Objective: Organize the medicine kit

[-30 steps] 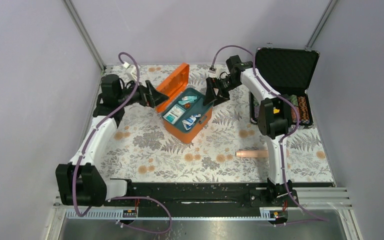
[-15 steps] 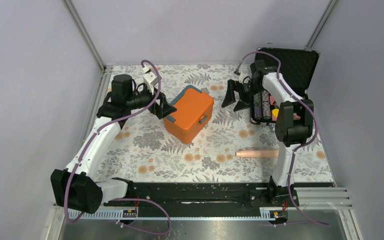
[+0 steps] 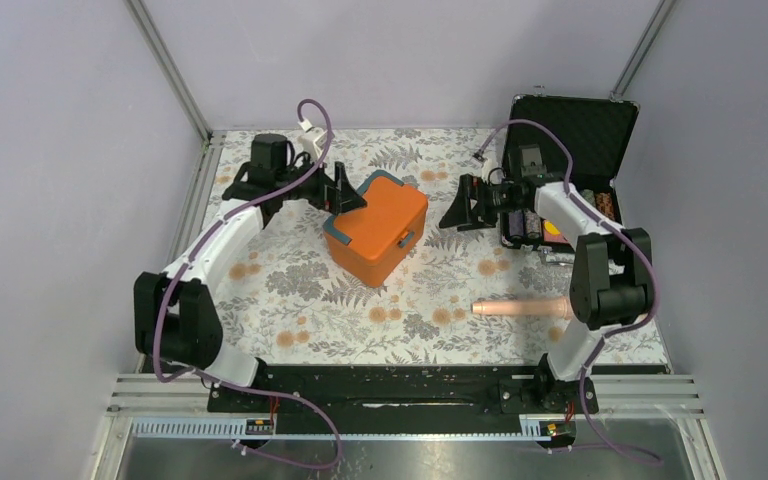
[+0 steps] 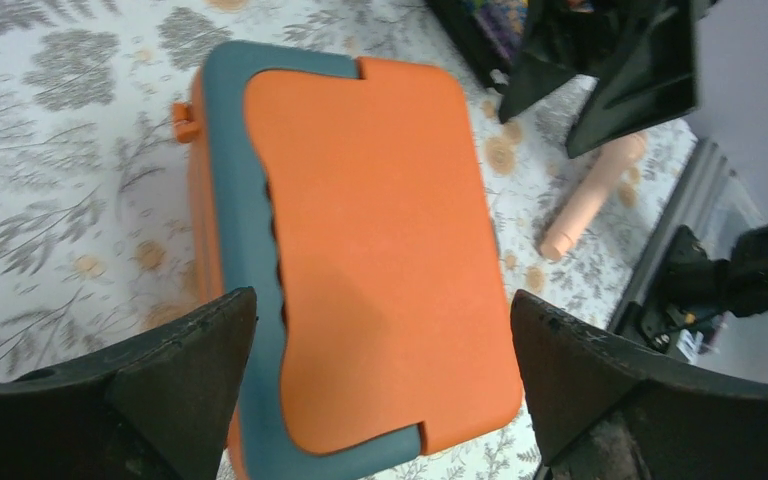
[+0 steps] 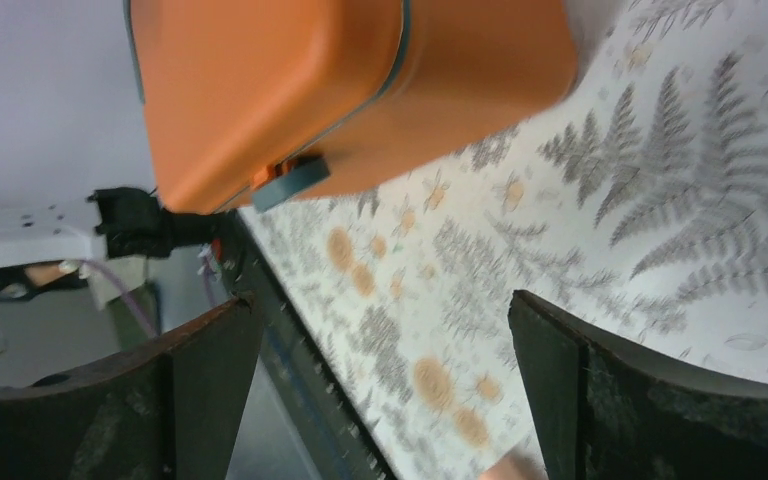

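Observation:
The medicine kit (image 3: 378, 228) is a bright orange box standing on the floral cloth in the middle of the table, its lid down. A teal band runs along the lid's hinge side (image 4: 235, 200). Its grey-teal latch (image 3: 403, 240) faces the near right and also shows in the right wrist view (image 5: 290, 180). My left gripper (image 3: 348, 198) hangs open over the kit's back left corner, and the orange lid (image 4: 380, 250) fills the space below its wide jaws (image 4: 382, 300). My right gripper (image 3: 457, 208) stands open to the right of the kit, apart from it, with only cloth between its fingers (image 5: 385, 300). The kit's contents are hidden.
A black foam-lined case (image 3: 572, 135) stands open at the back right, with poker chips (image 3: 605, 208) in its base. A beige cylinder (image 3: 505, 307) lies on the cloth at the near right. Grey walls close in the table on three sides.
The kit's lid, open a second ago, is down. My left gripper has come from behind the lid to over the kit's back corner. My right gripper has drawn back to the right.

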